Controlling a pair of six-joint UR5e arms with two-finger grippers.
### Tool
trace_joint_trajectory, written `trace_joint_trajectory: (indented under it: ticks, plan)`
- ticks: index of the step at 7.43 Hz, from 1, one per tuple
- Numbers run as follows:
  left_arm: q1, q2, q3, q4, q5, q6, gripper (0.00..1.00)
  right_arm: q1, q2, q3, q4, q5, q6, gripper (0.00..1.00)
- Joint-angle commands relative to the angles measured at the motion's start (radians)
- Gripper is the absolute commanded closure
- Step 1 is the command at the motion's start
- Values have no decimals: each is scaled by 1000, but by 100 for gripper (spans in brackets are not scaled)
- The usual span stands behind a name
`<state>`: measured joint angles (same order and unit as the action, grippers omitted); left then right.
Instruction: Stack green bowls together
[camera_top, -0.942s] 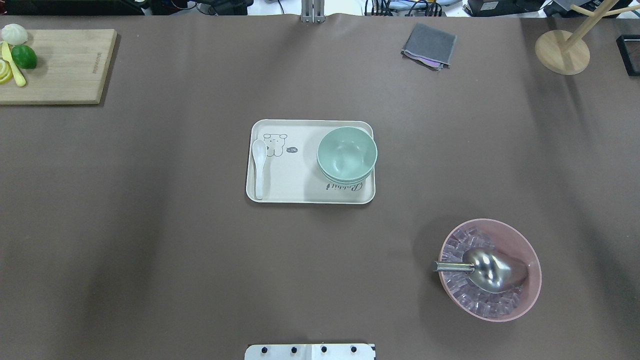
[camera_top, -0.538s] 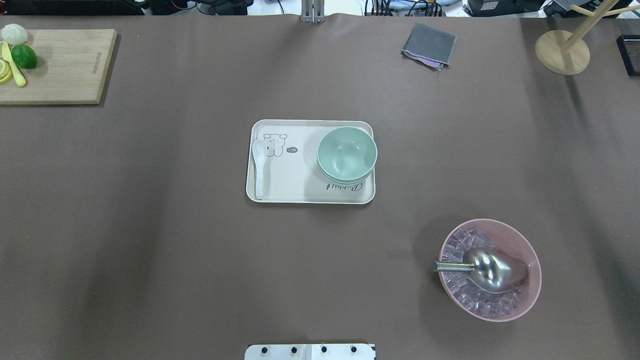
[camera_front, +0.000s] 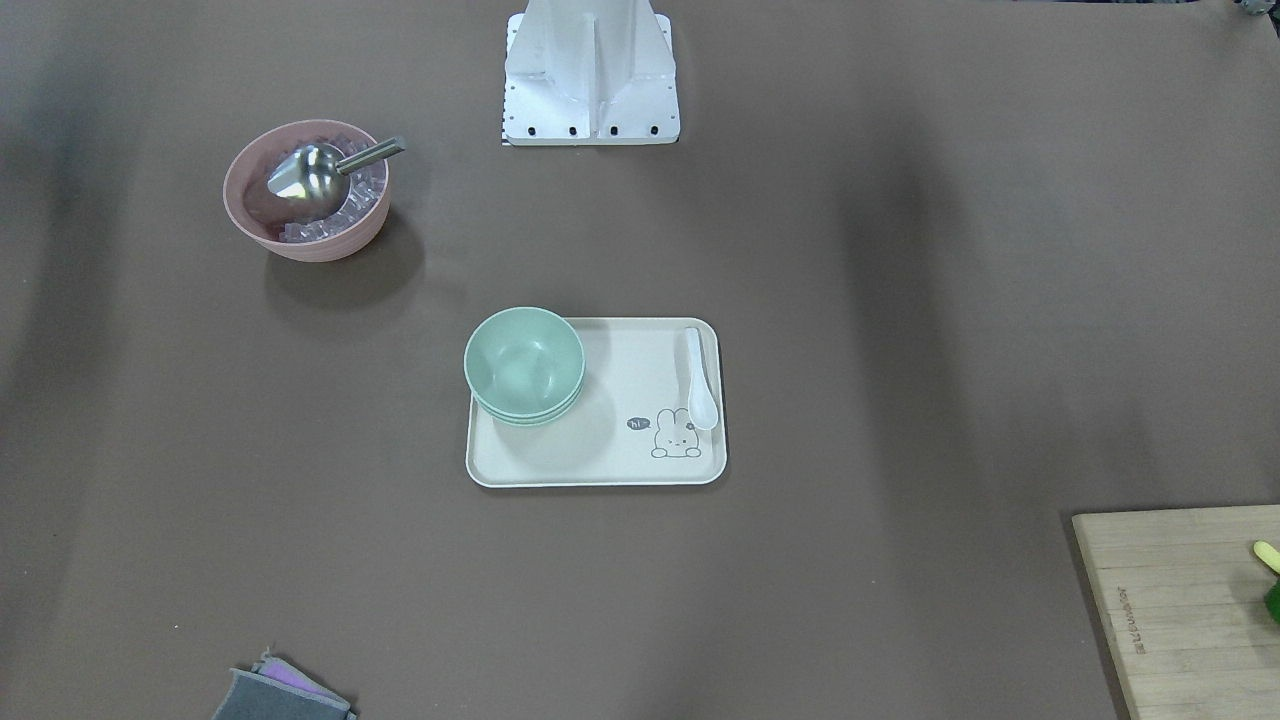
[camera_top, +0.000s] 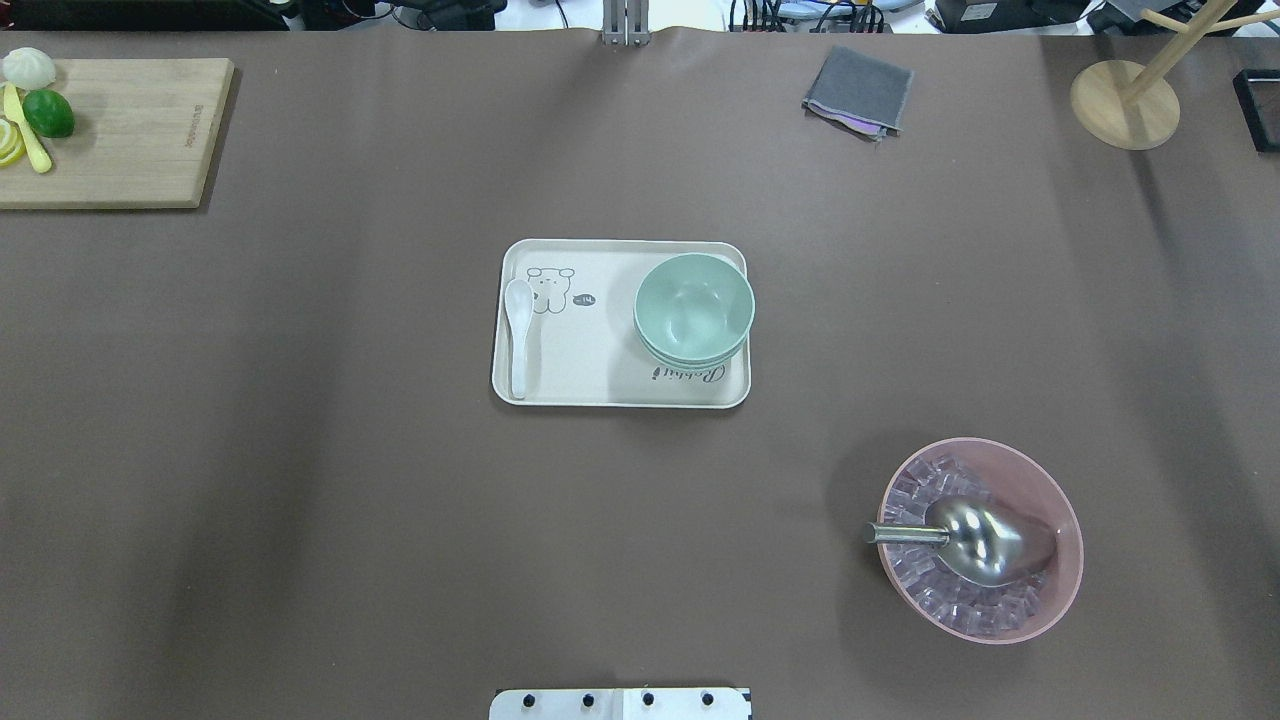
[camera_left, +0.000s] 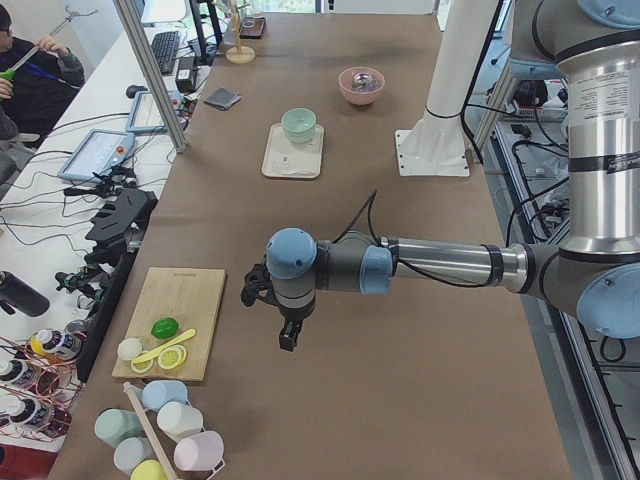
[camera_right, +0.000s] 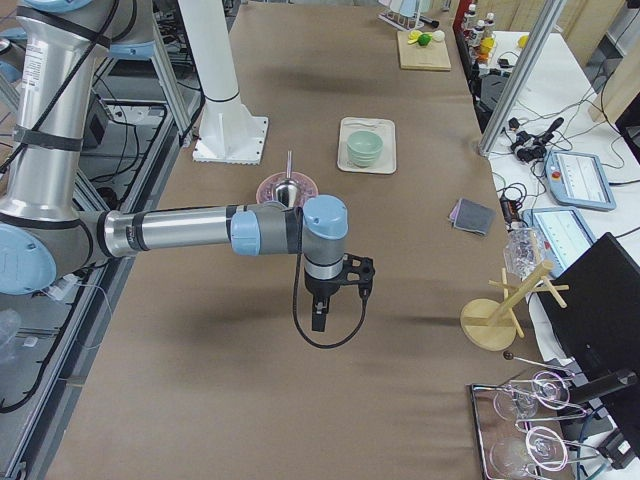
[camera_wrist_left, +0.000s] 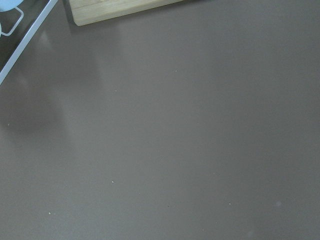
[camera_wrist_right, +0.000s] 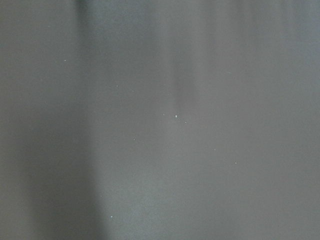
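Front view: the green bowls (camera_front: 524, 365) sit nested at the left end of the tray (camera_front: 600, 470), mid-frame. Side views: left gripper (camera_left: 288, 335) and right gripper (camera_right: 320, 318) hang mid-frame over bare table (camera_left: 400, 380), well apart from them, jaw state impossible to tell. Finishing well likely means keeping clear of the stack.
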<state>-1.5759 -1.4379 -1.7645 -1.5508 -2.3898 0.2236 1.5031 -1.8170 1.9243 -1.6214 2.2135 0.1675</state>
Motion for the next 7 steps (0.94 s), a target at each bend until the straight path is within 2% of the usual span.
trace_joint_trajectory:
  ticks: [1, 2, 5, 7]
  plan:
    - [-3, 2, -9, 1, -2, -3, 2, 20, -13, -4, 0, 11, 4, 0]
    - [-4, -1, -6, 2, 0, -4, 2, 20, -9, -11, 2, 12, 4, 0]
    - [-4, 1, -79, -2, 6, -1, 2, 19, -5, -22, 2, 12, 3, 0]
    - [-4, -6, -35, 0, 0, -1, 2, 16, -2, -25, 2, 12, 1, 0]
